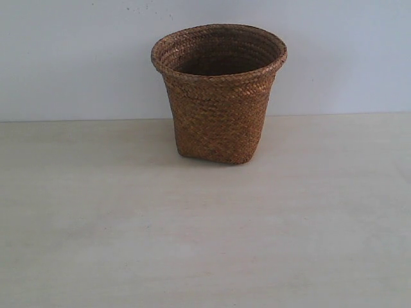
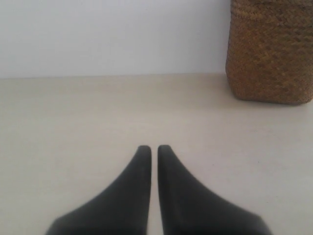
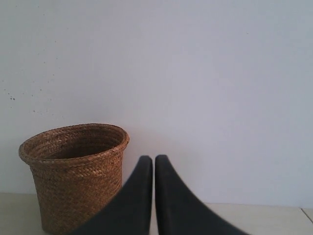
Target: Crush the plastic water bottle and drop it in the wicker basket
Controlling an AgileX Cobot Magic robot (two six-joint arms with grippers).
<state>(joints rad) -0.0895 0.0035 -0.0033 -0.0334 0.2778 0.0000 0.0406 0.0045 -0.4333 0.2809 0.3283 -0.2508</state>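
Note:
The brown wicker basket (image 1: 218, 93) stands upright at the back middle of the pale table; what shows of its inside is dark. Its lower side appears in the left wrist view as the basket (image 2: 270, 51), and its full rim as the basket (image 3: 76, 176) in the right wrist view. The plastic water bottle is out of view in every frame. My left gripper (image 2: 151, 148) hovers well above the bare tabletop, shut with nothing between its black fingers. My right gripper (image 3: 150, 158) is held higher, well back from the basket, also shut and empty. Neither gripper appears in the exterior view.
A pale wooden table (image 1: 205, 237) runs back to a plain white wall (image 1: 77, 58) just behind the basket. A table edge or corner shows at the far side in the right wrist view (image 3: 305, 211).

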